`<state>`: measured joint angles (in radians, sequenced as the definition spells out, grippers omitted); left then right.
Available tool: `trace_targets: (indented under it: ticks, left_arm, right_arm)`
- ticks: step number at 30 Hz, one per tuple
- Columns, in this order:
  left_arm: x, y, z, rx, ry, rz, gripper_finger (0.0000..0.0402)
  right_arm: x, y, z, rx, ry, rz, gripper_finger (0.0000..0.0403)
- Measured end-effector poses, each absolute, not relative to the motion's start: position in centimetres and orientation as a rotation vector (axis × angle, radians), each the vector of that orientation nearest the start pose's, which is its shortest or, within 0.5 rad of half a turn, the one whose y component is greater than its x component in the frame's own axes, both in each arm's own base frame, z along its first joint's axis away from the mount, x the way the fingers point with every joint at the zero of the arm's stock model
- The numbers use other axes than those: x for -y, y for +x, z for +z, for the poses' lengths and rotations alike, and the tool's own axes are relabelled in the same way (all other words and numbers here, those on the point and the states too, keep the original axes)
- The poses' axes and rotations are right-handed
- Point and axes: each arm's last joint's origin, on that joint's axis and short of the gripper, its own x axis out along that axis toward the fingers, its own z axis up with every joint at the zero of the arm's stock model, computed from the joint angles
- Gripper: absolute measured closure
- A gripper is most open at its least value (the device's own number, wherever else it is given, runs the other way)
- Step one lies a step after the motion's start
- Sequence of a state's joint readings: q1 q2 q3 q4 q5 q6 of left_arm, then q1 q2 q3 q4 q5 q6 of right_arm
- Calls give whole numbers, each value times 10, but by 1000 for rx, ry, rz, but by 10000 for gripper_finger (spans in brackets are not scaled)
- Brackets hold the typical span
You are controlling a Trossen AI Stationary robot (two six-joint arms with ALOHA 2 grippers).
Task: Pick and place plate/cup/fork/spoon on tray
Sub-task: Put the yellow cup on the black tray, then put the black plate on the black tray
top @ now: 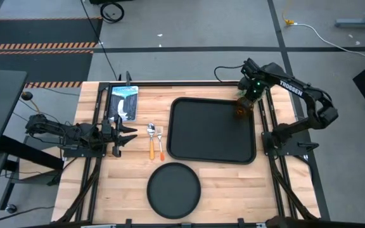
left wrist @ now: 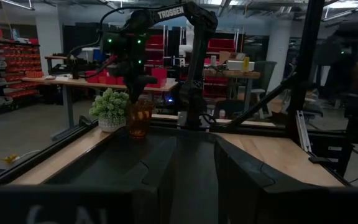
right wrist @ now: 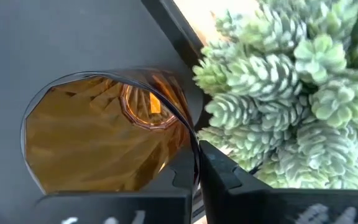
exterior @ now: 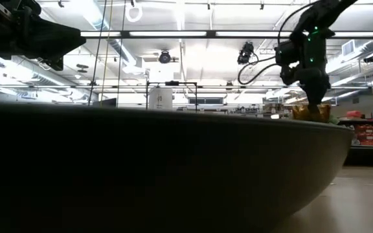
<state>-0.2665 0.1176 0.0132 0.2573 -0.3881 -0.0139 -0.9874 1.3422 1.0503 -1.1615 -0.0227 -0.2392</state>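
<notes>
The amber cup is at the black tray's far right corner, with my right gripper shut on it from above. It also shows in the left wrist view and the right wrist view. The round black plate lies on the table near the front edge. The spoon and the fork lie side by side left of the tray. My left gripper is open and empty, left of the cutlery. My right gripper holds the cup by its rim wall on the side toward the plant, one finger inside the cup and one finger outside. The fingers point down from above. The cup is upright over the tray's corner; whether its base touches the tray I cannot tell.
A small green potted plant stands close beside the cup, just beyond the tray's far right corner; it also shows in the left wrist view. A blue and white flat item lies at the table's far left. Metal frame rails run along both table sides.
</notes>
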Motion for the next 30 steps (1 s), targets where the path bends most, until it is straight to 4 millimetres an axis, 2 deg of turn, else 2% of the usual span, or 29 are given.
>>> trace_targets:
  ticks: [9,19,25,30]
  left_arm:
    - [16,100,183,146,-63,120,285]
    - [16,101,183,146,-63,120,285]
    - [16,101,183,146,-63,120,285]
    - [16,100,183,146,-63,120,285]
  right_arm:
    - [190,116,247,-1360,581,-618,373]
    - [189,118,248,-1377,560,-646,293]
    - [188,124,267,-1397,525,-710,248]
    - [182,138,287,-1339,504,-694,226]
